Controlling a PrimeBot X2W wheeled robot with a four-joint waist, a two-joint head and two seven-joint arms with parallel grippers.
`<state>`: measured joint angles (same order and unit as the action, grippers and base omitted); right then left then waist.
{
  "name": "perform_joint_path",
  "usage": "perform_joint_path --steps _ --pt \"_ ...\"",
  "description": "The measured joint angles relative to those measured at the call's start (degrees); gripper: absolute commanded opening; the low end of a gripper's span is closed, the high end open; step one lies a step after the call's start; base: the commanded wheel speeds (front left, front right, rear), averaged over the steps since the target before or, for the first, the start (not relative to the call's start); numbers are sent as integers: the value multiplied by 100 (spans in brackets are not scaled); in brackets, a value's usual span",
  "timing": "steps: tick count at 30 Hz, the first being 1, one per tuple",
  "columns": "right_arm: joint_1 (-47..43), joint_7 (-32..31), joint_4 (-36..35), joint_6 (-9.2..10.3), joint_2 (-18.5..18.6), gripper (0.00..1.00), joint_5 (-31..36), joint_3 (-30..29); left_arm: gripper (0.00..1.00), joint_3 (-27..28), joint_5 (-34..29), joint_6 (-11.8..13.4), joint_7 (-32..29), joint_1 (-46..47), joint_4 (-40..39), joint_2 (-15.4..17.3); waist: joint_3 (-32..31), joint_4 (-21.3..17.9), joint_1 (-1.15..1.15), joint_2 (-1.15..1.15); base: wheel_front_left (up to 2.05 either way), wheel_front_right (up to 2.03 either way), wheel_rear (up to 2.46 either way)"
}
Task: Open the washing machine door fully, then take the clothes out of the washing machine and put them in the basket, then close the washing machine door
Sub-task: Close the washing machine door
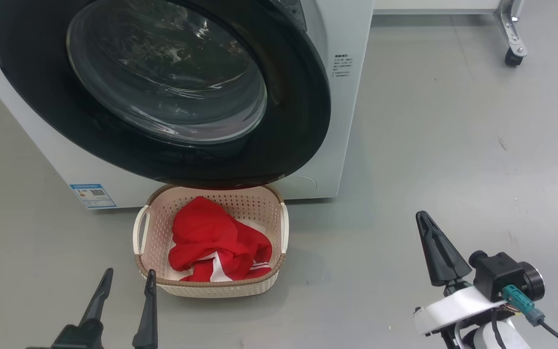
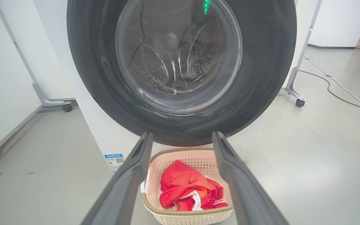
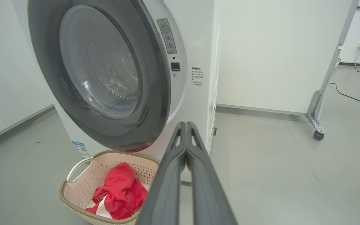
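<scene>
Two grippers sit low before the washing machine (image 1: 347, 97): the left gripper (image 1: 130, 272), spread and empty, is at the near left corner of the basket (image 1: 211, 283) holding the red clothes (image 1: 211, 237), directly below the partly open washing machine door (image 1: 298, 121), while the right gripper (image 1: 423, 218), pinched shut on nothing, is well off right.

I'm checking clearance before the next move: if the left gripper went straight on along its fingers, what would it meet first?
Most likely the washing machine door, at its lower black rim above the basket; the open left gripper points there, though depth is unclear.
</scene>
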<state>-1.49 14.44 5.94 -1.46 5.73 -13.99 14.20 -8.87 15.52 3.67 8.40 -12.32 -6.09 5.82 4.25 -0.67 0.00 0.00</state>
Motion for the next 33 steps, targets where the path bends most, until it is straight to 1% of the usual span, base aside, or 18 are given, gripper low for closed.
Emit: perform_joint_path --steps 10,12,16,21,26,32,33 --pt "750 -23 -76 -201 148 0 82 112 100 -83 -45 -45 33 269 -164 -27 283 398 0 0 0 0 0" --pt "960 -58 -98 -213 188 0 114 124 100 -109 -45 -49 51 350 -186 -55 362 489 0 0 0 0 0" --pt "1449 -123 -135 -303 221 0 116 124 100 -146 -44 -71 60 476 -200 -90 532 673 0 0 0 0 0" --pt "2092 -250 -131 -347 276 0 146 113 100 -226 -42 -104 111 636 -198 -111 752 901 0 0 0 0 0" --pt "2522 -461 26 -399 342 0 145 119 100 -275 -40 -154 131 804 -192 -129 972 1113 0 0 0 0 0" --pt "2937 -662 288 -405 383 0 137 108 100 -311 20 -179 185 980 -171 -159 1245 1325 0 0 0 0 0" --pt "3048 -719 401 -436 392 0 112 97 100 -330 27 -185 221 1038 -153 -171 1333 1387 0 0 0 0 0"
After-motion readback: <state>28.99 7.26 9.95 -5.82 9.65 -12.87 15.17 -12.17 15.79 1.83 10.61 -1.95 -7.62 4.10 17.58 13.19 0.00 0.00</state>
